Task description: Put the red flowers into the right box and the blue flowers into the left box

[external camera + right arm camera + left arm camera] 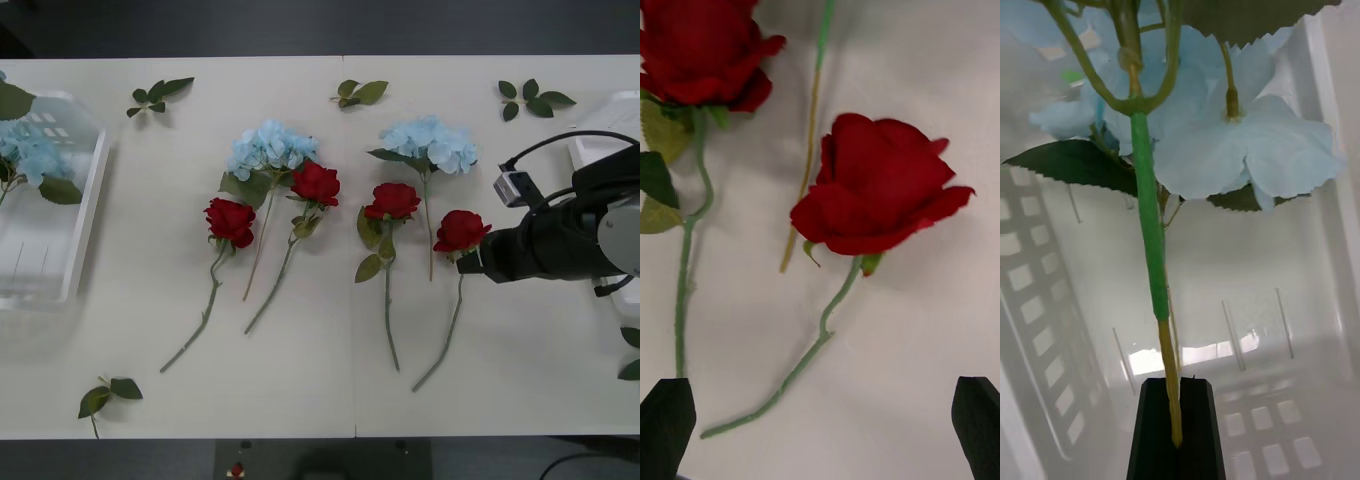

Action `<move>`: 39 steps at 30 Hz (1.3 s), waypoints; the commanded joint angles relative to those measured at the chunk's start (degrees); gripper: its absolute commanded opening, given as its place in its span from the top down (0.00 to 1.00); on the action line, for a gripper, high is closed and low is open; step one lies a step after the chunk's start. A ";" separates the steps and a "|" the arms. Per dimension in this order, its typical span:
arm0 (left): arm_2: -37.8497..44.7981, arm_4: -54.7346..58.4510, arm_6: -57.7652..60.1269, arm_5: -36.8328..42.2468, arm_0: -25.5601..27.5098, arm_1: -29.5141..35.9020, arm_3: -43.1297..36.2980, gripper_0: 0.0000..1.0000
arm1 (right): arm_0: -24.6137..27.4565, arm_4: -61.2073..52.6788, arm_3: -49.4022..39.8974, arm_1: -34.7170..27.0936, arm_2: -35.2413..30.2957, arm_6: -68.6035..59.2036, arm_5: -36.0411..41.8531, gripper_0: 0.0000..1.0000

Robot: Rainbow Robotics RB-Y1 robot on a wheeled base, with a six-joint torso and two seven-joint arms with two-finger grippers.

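A hydrangea stem (pixel 1154 247) is clamped in the closed left gripper (pixel 1178 427), its blue head hung over the left box (pixel 85 215), probably for release. Beside the rightmost red rose (pixel 460 230), the right gripper (pixel 472 262) is spread wide and empty. The right box (pixel 600 135) is seen beyond that rose.

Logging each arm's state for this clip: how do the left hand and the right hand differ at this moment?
The left hand is shut on a blue flower's stem over the left box; the right hand is open and holds nothing. The left hand is at the table's left edge, while the right hand hovers by the rightmost red rose, which lies on the table. Both have black fingers.
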 commanded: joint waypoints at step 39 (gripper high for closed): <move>7.34 -5.44 4.78 16.77 -1.58 -9.22 -12.66 0.00 | 0.57 11.03 11.73 4.21 11.84 -4.02 -20.77 0.00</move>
